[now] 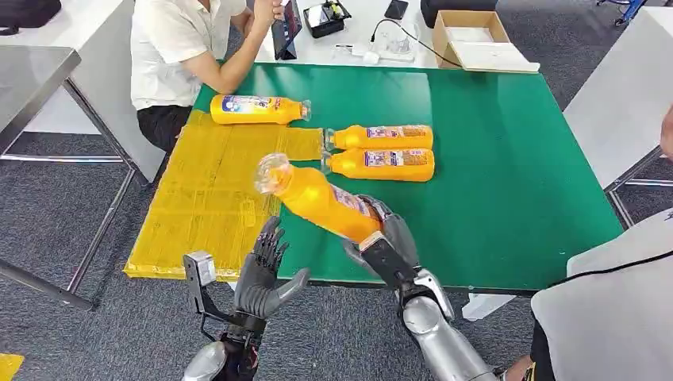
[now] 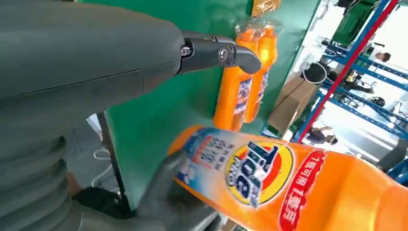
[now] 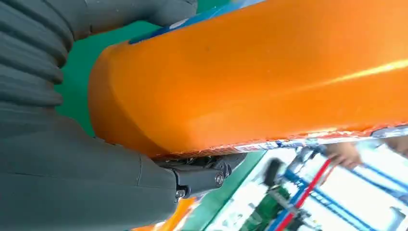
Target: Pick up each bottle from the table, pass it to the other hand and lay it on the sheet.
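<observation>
R hand grips tilted bottle; L hand open, fingers spread, holding nothing.

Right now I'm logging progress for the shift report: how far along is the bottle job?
Done: one bottle lies at the far end of the yellow sheet. In hand: the right hand holds a second bottle tilted above the table edge, cap toward the sheet, while the left hand waits open below it; the pass has not happened yet. Left: two bottles lie side by side on the green table.
</observation>
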Motion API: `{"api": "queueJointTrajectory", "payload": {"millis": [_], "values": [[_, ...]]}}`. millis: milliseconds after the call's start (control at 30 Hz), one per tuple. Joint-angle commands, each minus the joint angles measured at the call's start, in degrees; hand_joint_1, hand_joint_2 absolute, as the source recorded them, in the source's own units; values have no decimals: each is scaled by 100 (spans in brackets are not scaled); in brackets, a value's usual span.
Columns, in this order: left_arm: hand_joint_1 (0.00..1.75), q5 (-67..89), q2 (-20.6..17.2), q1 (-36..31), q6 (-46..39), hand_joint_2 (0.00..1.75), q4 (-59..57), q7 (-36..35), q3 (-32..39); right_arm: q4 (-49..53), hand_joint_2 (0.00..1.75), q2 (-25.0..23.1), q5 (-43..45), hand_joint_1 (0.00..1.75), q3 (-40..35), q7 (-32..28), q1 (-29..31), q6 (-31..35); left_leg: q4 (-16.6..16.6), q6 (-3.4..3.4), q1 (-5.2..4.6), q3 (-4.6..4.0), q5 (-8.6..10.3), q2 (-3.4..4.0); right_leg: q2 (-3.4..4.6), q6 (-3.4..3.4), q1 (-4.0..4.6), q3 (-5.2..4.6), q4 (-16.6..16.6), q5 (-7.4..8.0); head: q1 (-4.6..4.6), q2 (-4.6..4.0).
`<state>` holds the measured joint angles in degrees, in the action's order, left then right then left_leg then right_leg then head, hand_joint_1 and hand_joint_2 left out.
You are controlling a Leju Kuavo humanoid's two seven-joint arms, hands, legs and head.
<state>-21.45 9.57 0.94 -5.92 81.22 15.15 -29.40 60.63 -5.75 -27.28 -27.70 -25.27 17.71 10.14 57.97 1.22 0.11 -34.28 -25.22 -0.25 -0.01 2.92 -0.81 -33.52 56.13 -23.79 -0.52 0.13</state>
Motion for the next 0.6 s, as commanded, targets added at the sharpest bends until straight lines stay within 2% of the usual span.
{"api": "queueJointTrajectory", "payload": {"millis": [33, 100, 167, 300, 467, 533, 600], "values": [[0, -62, 56, -220, -466, 175, 201, 252, -100, -266, 175, -98, 179, 175, -792, -31, 212, -144, 0, -8, 4, 18, -8, 12, 10, -12, 5, 15, 1, -5, -2, 0], [0, 247, 97, -276, -825, 175, 231, 564, -97, -317, 175, -112, 186, 175, -942, 17, 216, -179, 1, -5, 1, 12, -6, 7, 6, -9, 2, 10, 2, -4, -2, 0], [0, -387, 121, -503, -886, 175, -134, 605, 67, -352, 175, -59, 251, 175, -1352, -26, 176, -286, 2, -7, 4, 21, -10, 7, 5, -14, 5, 19, 3, -8, 2, 0], [0, -749, 318, -292, -756, 175, 111, 458, 89, -468, 175, -38, 284, 175, -1451, -15, 180, -352, -4, -3, 0, 9, -2, 3, 0, -6, 0, 11, -4, -3, 0, 0], [0, -760, 270, -282, -759, 175, 250, 433, -26, -627, 175, -27, 299, 175, -1465, -18, 242, -335, -5, -6, 1, 17, -6, 3, 2, -10, 2, 18, -4, -5, 0, 0], [0, -872, 82, -506, -652, 175, 70, 393, -50, -651, 175, -55, 299, 175, -1502, -11, 311, -381, -5, -10, 2, 34, -12, 4, 1, -17, 3, 34, -2, -12, 0, 0], [0, -936, 231, -366, -613, 175, 161, 412, -28, -694, 175, -59, 333, 175, -1501, 4, 312, -403, -5, -7, 1, 14, -1, -2, -4, -11, 2, 14, -3, -3, 0, 0]]}}
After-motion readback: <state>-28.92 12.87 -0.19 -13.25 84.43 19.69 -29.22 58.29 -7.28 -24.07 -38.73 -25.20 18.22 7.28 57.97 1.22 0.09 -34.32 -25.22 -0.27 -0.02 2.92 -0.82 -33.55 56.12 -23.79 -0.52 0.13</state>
